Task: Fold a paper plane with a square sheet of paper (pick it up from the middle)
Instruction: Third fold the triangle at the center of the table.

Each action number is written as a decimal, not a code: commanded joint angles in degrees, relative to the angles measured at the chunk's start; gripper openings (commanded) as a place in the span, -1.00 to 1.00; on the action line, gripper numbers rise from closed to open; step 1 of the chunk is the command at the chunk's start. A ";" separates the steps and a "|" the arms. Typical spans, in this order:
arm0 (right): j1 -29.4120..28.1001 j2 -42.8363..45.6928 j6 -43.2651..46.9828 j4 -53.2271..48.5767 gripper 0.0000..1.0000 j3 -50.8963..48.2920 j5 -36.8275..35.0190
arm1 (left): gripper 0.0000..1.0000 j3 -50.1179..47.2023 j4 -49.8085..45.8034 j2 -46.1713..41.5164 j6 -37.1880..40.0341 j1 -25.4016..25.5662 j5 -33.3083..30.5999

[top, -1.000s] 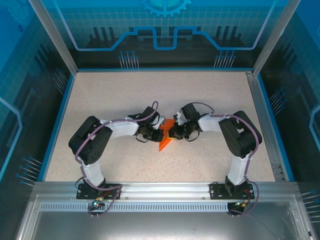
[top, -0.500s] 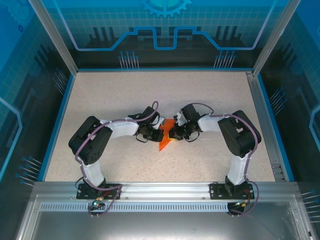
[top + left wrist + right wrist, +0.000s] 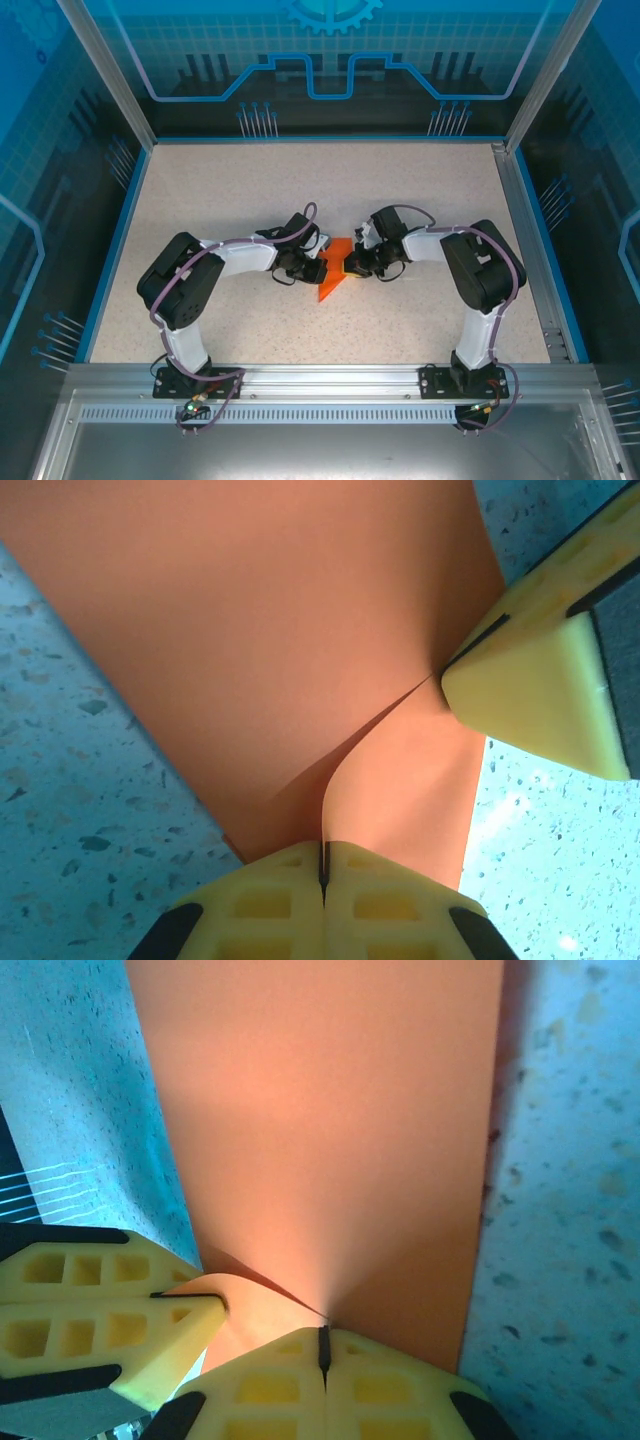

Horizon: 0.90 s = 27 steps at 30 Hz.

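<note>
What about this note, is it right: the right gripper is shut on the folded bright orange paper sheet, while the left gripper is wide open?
Not quite. The left gripper is not open: the left wrist view shows its yellow fingers closed on an edge of the folded bright orange paper sheet. The right gripper is indeed shut on the sheet.

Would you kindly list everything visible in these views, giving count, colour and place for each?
sheet of paper: one, bright orange, folded, mid-table between the two arms' tips.
table: one, speckled beige, beneath everything.
enclosure panels: blue, printed, on the table's far and side edges.
rail: one, silver, near edge, bearing the arm bases.
left arm: one, black and white, left side.
right arm: one, black and white, right side.
left fingers: two, yellow, shut on a paper edge.
right fingers: two, yellow, shut on the paper too.
</note>
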<state>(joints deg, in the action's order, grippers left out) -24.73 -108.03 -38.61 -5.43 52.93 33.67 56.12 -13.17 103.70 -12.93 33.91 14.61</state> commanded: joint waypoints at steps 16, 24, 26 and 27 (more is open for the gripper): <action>2.76 -1.11 1.56 -1.44 -1.00 0.19 0.95 | -0.90 -1.19 -3.31 0.63 1.79 -0.25 -3.46; 2.26 -2.16 2.39 -4.56 -1.00 0.28 -3.23 | -0.91 -1.54 -3.23 0.54 1.83 -0.30 -3.57; 1.91 -0.22 2.48 -5.37 -1.00 0.62 -3.07 | -0.91 -1.53 -3.27 0.51 1.85 -0.28 -3.62; 1.82 0.97 2.33 -5.44 -1.00 0.75 -2.51 | -0.91 -1.58 -3.27 0.48 1.82 -0.26 -3.63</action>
<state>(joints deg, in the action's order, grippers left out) -22.04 -108.18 -37.32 -7.01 53.60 34.46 56.10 -13.21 103.66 -12.93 33.91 14.33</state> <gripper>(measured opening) 0.042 0.050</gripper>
